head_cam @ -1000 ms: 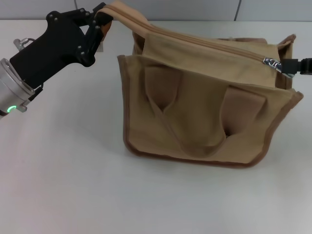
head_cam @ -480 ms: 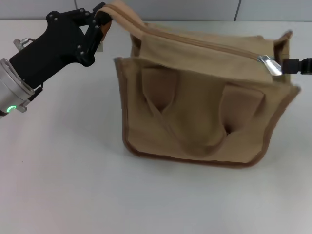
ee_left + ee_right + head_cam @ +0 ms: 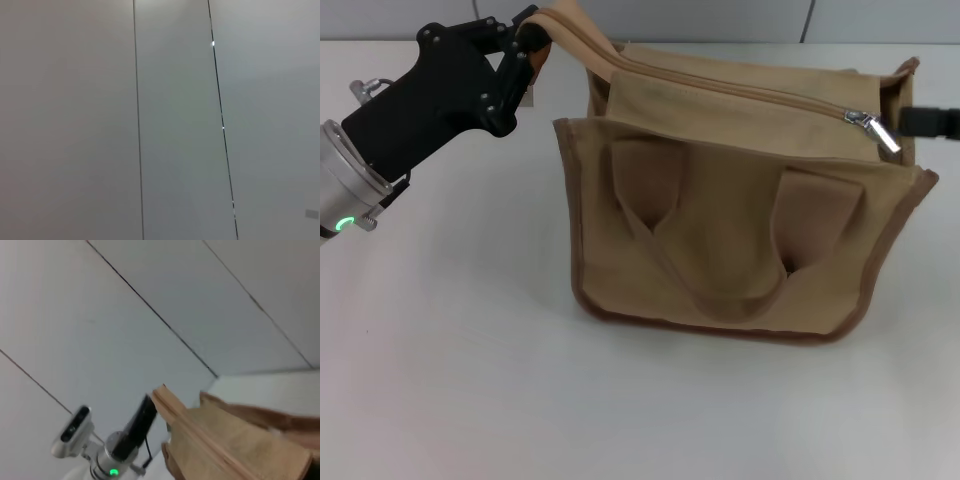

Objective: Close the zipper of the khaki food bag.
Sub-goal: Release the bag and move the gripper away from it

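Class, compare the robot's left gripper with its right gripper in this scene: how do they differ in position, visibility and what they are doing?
The left gripper is in full view at the khaki food bag's left end, pinching the raised end of the zipper; the right gripper shows only as a dark tip at the picture's right edge. The left touches fabric; the right sits just clear of the silver pull tab, holding nothing visible. Both are black and sit level with the bag's top.

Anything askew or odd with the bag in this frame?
Nothing damaged or spilled. The khaki food bag sits askew on the table: the left gripper holds its top end pinched and lifted, so the zipper line slopes. The pull tab hangs free; the right gripper is apart from it.
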You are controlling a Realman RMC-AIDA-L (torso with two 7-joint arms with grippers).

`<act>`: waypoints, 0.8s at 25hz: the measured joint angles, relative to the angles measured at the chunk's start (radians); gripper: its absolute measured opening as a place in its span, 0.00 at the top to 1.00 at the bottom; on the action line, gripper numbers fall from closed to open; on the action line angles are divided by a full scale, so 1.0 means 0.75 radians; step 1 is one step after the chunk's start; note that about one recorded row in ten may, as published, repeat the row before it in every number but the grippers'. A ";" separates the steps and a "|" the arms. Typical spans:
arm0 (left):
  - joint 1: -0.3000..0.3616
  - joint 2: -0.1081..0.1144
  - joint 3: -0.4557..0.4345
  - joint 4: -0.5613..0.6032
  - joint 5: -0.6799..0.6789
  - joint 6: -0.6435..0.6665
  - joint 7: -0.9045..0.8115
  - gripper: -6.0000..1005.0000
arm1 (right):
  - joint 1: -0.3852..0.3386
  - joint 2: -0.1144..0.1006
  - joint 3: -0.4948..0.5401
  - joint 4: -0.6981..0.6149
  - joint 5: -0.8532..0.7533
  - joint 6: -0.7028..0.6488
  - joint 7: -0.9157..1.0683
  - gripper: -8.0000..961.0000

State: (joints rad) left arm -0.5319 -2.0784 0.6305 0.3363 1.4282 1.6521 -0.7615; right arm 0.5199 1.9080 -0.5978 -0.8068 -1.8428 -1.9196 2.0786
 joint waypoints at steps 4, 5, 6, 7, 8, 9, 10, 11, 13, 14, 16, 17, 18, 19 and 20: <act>0.001 0.001 0.000 -0.001 0.000 -0.001 -0.001 0.98 | -0.023 0.010 0.088 0.000 0.055 -0.076 -0.151 0.54; 0.002 0.001 0.000 -0.001 0.000 -0.002 -0.001 0.98 | -0.035 0.014 0.104 0.000 0.080 -0.106 -0.205 0.49; 0.003 0.001 0.000 -0.001 0.000 -0.002 -0.001 0.98 | -0.067 0.020 0.118 -0.001 0.147 -0.187 -0.356 0.44; 0.003 0.001 0.000 -0.001 0.000 -0.002 -0.001 0.98 | -0.067 0.020 0.118 -0.001 0.147 -0.187 -0.356 0.39; 0.004 0.002 0.000 -0.001 0.000 -0.002 -0.001 0.98 | -0.101 0.029 0.119 0.001 0.186 -0.266 -0.500 0.35; 0.005 0.002 0.000 -0.001 0.000 -0.002 -0.002 0.98 | -0.120 0.036 0.118 0.001 0.196 -0.302 -0.572 0.31; 0.005 0.003 0.000 -0.002 0.000 -0.002 -0.005 0.98 | -0.120 0.036 0.118 0.001 0.196 -0.302 -0.572 0.28; 0.006 0.003 0.000 -0.002 0.000 -0.002 -0.010 0.98 | -0.137 0.044 0.114 0.002 0.199 -0.326 -0.627 0.25; 0.008 0.005 0.000 -0.003 0.000 -0.005 -0.028 0.98 | -0.208 0.070 0.059 0.003 0.187 -0.349 -0.829 0.18; 0.008 0.005 0.000 -0.003 0.000 -0.005 -0.028 0.98 | -0.208 0.070 0.059 0.003 0.187 -0.349 -0.829 0.18; 0.009 0.006 0.000 -0.003 0.000 -0.014 -0.043 0.98 | -0.253 0.093 0.017 0.004 0.160 -0.349 -0.981 0.18; 0.009 0.006 0.000 -0.003 0.000 -0.014 -0.043 0.98 | -0.277 0.107 0.005 0.006 0.131 -0.347 -1.065 0.18; 0.010 0.006 0.001 -0.003 0.000 -0.024 -0.056 0.98 | -0.307 0.127 -0.001 0.015 0.072 -0.347 -1.171 0.18; 0.011 0.006 0.002 -0.004 0.000 -0.030 -0.068 0.98 | -0.315 0.132 -0.001 0.029 0.031 -0.346 -1.223 0.18; 0.011 0.006 0.002 -0.006 0.000 -0.032 -0.072 0.98 | -0.322 0.136 0.000 0.068 -0.048 -0.345 -1.297 0.18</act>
State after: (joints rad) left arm -0.5237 -2.0736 0.6320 0.3316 1.4281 1.6280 -0.8152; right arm 0.2787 2.0098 -0.5981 -0.7556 -1.8786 -2.1786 1.1056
